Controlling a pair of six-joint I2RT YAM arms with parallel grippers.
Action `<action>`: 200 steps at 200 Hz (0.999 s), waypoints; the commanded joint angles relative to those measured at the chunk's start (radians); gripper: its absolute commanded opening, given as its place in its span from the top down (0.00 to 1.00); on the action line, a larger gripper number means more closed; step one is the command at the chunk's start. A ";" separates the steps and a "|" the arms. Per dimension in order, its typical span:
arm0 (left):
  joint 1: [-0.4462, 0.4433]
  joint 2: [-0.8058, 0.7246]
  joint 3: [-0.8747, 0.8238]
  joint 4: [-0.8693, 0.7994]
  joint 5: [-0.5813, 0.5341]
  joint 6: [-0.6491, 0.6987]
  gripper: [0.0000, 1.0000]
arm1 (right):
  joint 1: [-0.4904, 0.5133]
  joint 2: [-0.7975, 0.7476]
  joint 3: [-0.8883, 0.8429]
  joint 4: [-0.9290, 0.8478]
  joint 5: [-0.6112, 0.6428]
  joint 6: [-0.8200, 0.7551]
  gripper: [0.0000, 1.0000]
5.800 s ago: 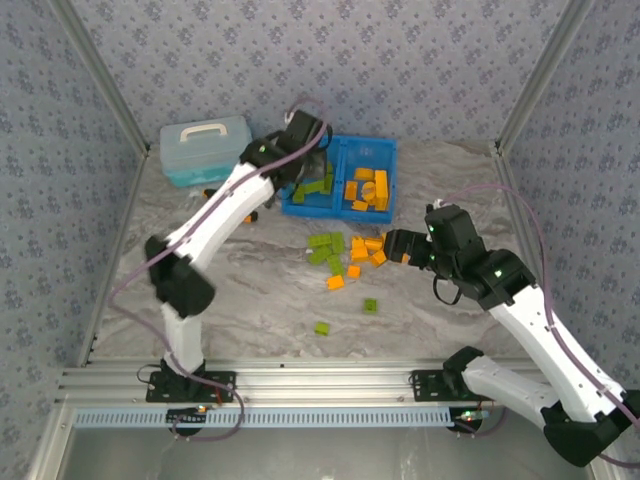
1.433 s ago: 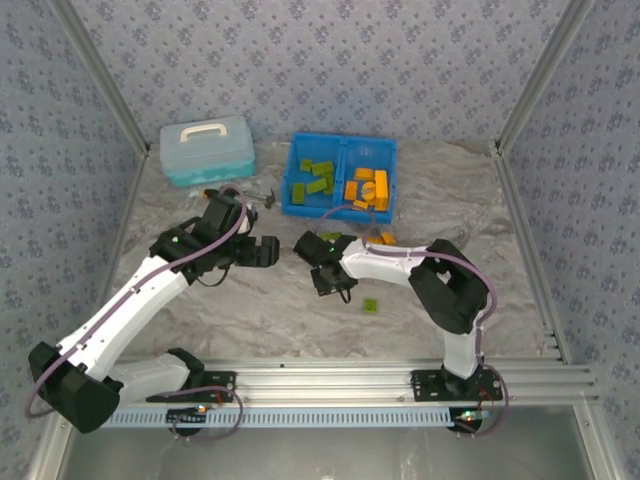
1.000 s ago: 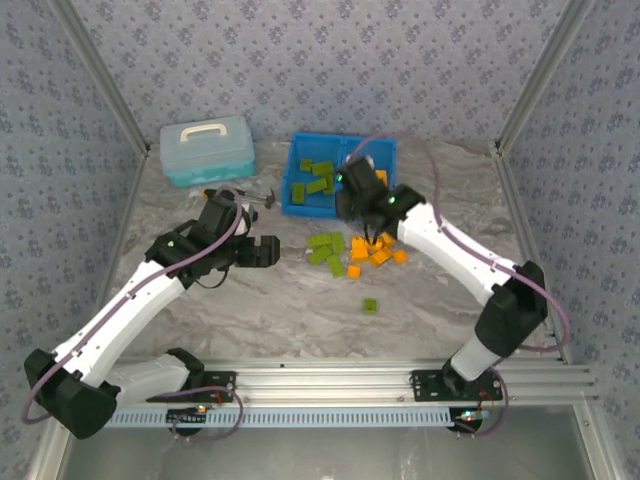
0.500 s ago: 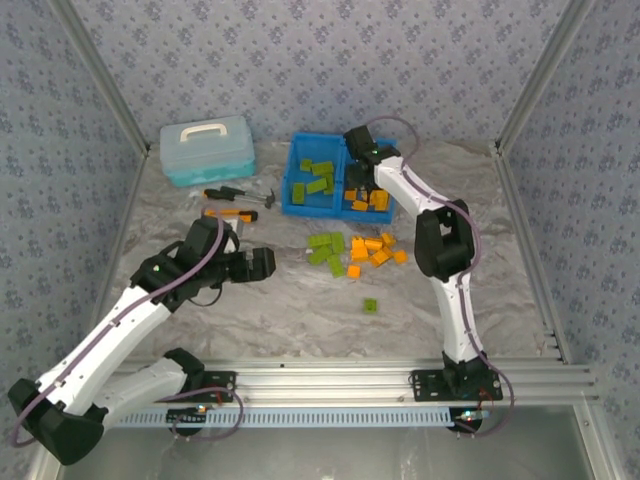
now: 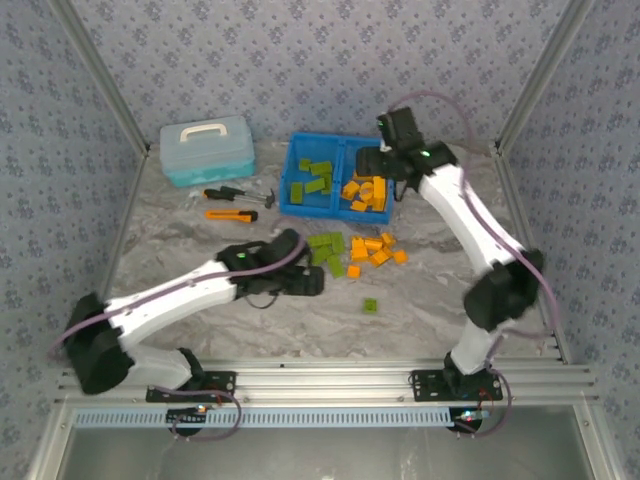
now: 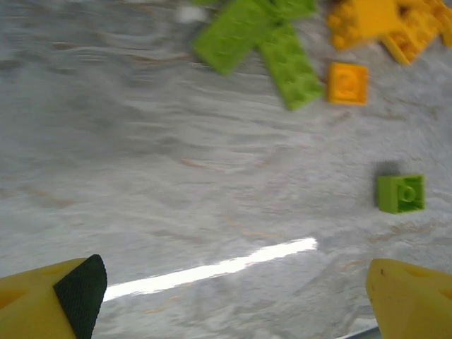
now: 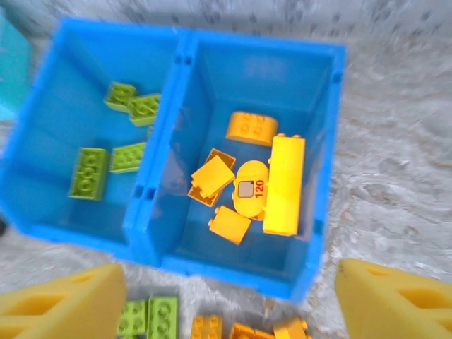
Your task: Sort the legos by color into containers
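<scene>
Hanging over the right compartment of the blue bin (image 5: 318, 210), the right gripper (image 5: 366, 163) is seen with its fingers (image 7: 63, 305) spread wide apart and nothing clamped between them. In its wrist view, olive green bricks (image 7: 89, 171) are found in the bin's left compartment and orange bricks (image 7: 283, 185) in the right one, the two lots kept apart by the centre divider (image 7: 161, 152). The left gripper (image 5: 311, 281) is held low over the marble table (image 5: 180, 230), just beside the loose pile. Its yellow fingers (image 6: 413, 296) are likewise parted, with nothing gripped. On the table, loose green bricks (image 5: 328, 248) are clustered right against loose orange bricks (image 5: 375, 248), near the bin's front wall. One small green brick (image 5: 370, 306) is set apart, nearer the arms.
</scene>
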 commanded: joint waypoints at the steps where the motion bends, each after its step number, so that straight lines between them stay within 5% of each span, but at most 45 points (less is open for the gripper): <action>1: -0.126 0.179 0.158 0.015 -0.083 -0.079 0.05 | -0.002 -0.214 -0.179 0.002 0.028 0.032 0.06; 35: -0.230 0.486 0.407 -0.056 -0.117 -0.058 0.05 | -0.026 -0.477 -0.396 -0.033 0.062 0.080 0.00; 72: -0.253 0.650 0.520 -0.040 -0.112 -0.038 0.11 | -0.057 -0.645 -0.505 -0.100 0.091 0.103 0.00; 101: -0.252 0.741 0.557 -0.034 -0.104 -0.015 0.33 | -0.084 -0.678 -0.537 -0.111 0.080 0.093 0.00; 164: -0.252 0.777 0.543 -0.030 -0.097 -0.042 0.62 | -0.089 -0.663 -0.530 -0.093 0.044 0.102 0.00; 200: -0.225 0.665 0.537 -0.051 -0.147 -0.009 0.66 | -0.086 -0.656 -0.508 -0.110 0.004 0.124 0.00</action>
